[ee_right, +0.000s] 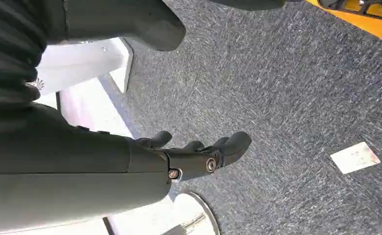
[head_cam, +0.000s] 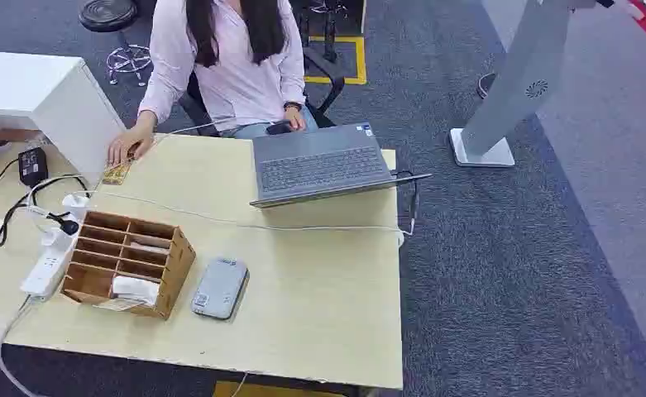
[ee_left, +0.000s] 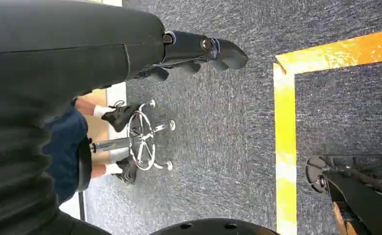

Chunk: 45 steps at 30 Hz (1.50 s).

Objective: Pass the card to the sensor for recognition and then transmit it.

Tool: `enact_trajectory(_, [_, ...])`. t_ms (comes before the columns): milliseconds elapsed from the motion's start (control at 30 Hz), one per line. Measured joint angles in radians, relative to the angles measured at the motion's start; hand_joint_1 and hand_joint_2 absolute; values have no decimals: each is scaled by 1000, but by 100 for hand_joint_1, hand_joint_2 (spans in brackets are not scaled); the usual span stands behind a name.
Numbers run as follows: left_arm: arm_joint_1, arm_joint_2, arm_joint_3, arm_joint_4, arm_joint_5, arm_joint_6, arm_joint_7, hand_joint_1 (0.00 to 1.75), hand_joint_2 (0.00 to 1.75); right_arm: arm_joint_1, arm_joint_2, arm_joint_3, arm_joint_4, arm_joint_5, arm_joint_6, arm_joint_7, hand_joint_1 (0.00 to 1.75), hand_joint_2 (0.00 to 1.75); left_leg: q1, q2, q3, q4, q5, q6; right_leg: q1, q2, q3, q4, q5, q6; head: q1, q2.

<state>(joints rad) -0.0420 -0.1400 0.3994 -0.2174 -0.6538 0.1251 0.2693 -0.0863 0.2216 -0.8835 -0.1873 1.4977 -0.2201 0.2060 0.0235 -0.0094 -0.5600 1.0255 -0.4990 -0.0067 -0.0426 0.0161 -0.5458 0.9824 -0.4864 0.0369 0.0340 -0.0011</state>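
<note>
The small yellowish patterned card (head_cam: 117, 172) lies at the light wooden table's (head_cam: 319, 273) ten o'clock corner, under a seated person's hand (head_cam: 129, 147). The grey flat sensor (head_cam: 219, 288) sits at five o'clock from it. Left hand (ee_left: 198, 51) and right hand (ee_right: 198, 154) hang empty over carpet, fingers loosely apart.

Head view: you look forward and down from high up — over the wooden table (head_cam: 319, 331), near, with a seated person (head_cam: 232, 58) at its far edge.
Left wrist view: you sit close behind the left hand (ee_left: 198, 51), facing the grey carpet (ee_left: 218, 147), picture turned sideways.
Right wrist view: close behind the right hand (ee_right: 198, 154), again facing carpet.
Shared: all 3 views show that carpet — all 3 show yellow floor tape (ee_left: 285, 147).
</note>
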Motion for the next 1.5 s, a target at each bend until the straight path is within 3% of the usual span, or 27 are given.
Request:
enact_trajectory(233, [0,0,0,0,-2,0,0,0,175,0,0,0,0,0,0,0,0,175,0,0,0,0,0,0,0,0,0,0,0,0,0,0])
enact_trajectory(300, [0,0,2,0,28,28,-34,0,175,0,0,-1,0,-7,-2,0,0,175,0,0,0,0,0,0,0,0,0,0,0,0,0,0])
enact_trajectory(367, [0,0,34,0,140,113,-147,0,175,0,0,-10,0,-30,-14,-2,0,175,0,0,0,0,0,0,0,0,0,0,0,0,0,0])
enact_trajectory(433, [-3,0,121,0,310,198,-348,0,175,0,0,-31,0,-62,-29,-3,0,175,0,0,0,0,0,0,0,0,0,0,0,0,0,0])
enact_trajectory(500, [-6,0,220,0,437,224,-534,0,175,1,0,-48,0,-84,-43,-3,0,175,0,0,0,0,0,0,0,0,0,0,0,0,0,0])
enact_trajectory(600, [-8,5,365,0,575,170,-805,0,175,1,0,-77,0,-115,-58,-4,0,175,0,0,0,0,0,0,0,0,0,0,0,0,0,0])
enact_trajectory(667, [-9,6,439,-3,616,104,-926,0,175,1,0,-93,0,-128,-66,-10,0,175,0,0,0,0,0,0,0,0,0,0,0,0,0,0])
enact_trajectory(700, [-8,4,466,-12,629,73,-951,0,175,1,2,-100,0,-133,-70,-11,0,175,0,0,0,0,0,0,0,0,0,0,0,0,0,0])
enact_trajectory(833, [1,-36,559,-123,694,-50,-972,0,175,1,5,-122,0,-140,-80,-12,0,175,0,0,0,0,0,0,0,0,0,0,0,0,0,0])
enact_trajectory(867, [-1,-35,597,-154,742,-118,-972,0,175,1,5,-123,0,-114,-79,-12,0,175,0,0,0,0,0,0,0,0,0,0,0,0,0,0])
enact_trajectory(900, [-5,-21,623,-158,775,-162,-972,0,175,1,5,-121,0,-93,-78,-12,0,175,0,0,0,0,0,0,0,0,0,0,0,0,1,0])
enact_trajectory(967, [-22,55,689,-151,831,-243,-971,0,175,0,7,-109,0,-59,-72,-12,0,175,4,1,0,0,0,-1,4,0,0,0,0,-1,2,0])
enact_trajectory(1100, [-32,143,786,-262,798,-373,-973,0,175,0,7,-103,0,-58,-73,-12,0,175,5,0,1,0,1,-2,4,-1,0,3,-2,-3,-4,0])
enact_trajectory(1233, [-38,164,839,-342,790,-396,-972,0,175,-1,8,-101,0,-60,-73,-13,0,175,5,-1,0,0,1,-2,4,-2,0,3,-2,-4,-3,0])
enact_trajectory(1500, [-39,175,877,-404,787,-397,-972,0,175,-1,11,-100,0,-60,-73,-13,0,175,4,-1,0,0,1,-2,3,-2,0,3,-2,-4,0,0])
